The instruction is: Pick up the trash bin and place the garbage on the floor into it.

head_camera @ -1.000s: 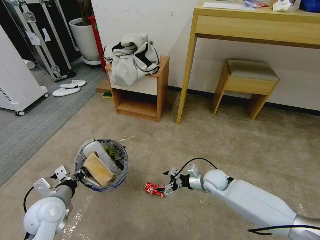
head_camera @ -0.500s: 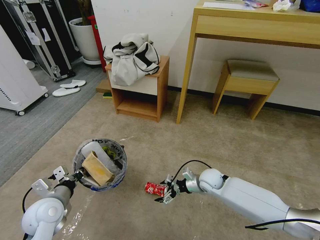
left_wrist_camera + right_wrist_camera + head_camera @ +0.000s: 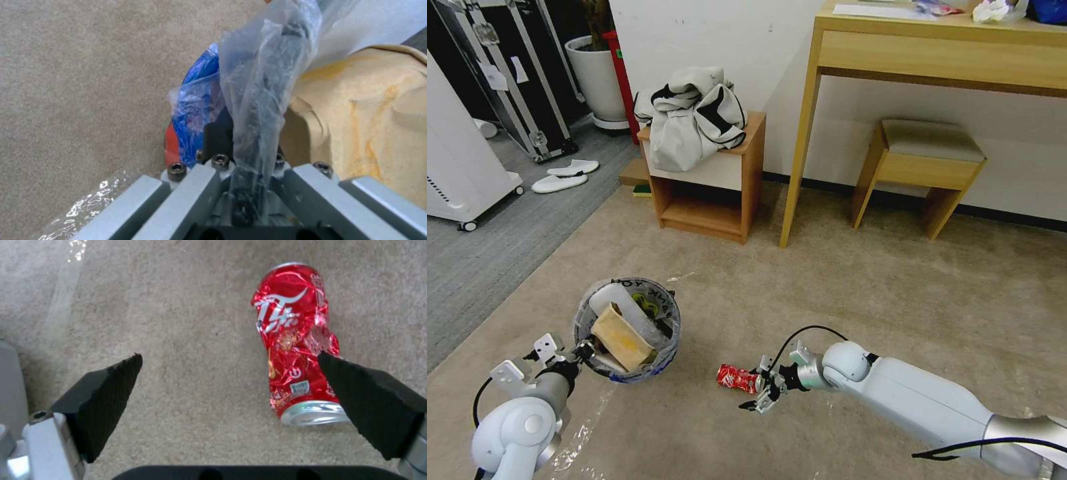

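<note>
Right pincer (image 3: pixel 229 386) agape beside soda can (image 3: pixel 296 340)

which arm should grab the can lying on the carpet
The right. Its open pincer sits low beside the crushed can, one pad by the can, the other off to the side. The left pincer is shut on the bin rim.

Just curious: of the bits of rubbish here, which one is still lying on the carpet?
The crushed red soda can, lying on its side by the right gripper. The others sit in the trash bin.
</note>
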### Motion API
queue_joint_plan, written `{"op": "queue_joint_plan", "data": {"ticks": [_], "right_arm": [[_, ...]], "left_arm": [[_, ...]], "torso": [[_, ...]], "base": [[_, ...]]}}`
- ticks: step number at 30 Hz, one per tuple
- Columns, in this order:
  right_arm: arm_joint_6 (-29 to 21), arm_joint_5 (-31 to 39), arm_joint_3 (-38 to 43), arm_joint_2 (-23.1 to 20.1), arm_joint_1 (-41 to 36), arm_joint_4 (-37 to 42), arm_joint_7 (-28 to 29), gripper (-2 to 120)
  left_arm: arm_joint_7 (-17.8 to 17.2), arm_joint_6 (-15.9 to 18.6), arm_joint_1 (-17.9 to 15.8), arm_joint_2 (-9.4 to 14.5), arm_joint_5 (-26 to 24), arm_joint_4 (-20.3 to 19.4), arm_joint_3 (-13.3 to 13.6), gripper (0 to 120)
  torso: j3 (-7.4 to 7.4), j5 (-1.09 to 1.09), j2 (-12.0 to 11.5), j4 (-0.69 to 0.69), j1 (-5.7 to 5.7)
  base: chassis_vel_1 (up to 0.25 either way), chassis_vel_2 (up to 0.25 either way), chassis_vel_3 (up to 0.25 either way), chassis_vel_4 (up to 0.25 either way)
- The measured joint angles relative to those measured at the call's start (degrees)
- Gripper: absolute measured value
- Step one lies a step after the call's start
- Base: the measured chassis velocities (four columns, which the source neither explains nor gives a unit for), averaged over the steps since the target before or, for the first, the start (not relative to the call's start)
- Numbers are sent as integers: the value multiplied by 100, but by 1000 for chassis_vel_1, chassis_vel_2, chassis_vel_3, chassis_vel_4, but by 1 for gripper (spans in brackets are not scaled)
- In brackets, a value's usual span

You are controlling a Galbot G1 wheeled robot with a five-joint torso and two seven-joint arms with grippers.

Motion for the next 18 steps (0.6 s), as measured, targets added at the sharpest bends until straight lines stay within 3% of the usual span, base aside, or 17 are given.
{"op": "queue_joint_plan", "data": {"ticks": [18], "right_arm": [[194,-84,265,23,-42,-444,-143,100]], "left_arm": [[79,-90,28,-44,135,89,144,0]], "torso": [[0,0,0,0,0]], "base": [[0,0,0,0]]}}
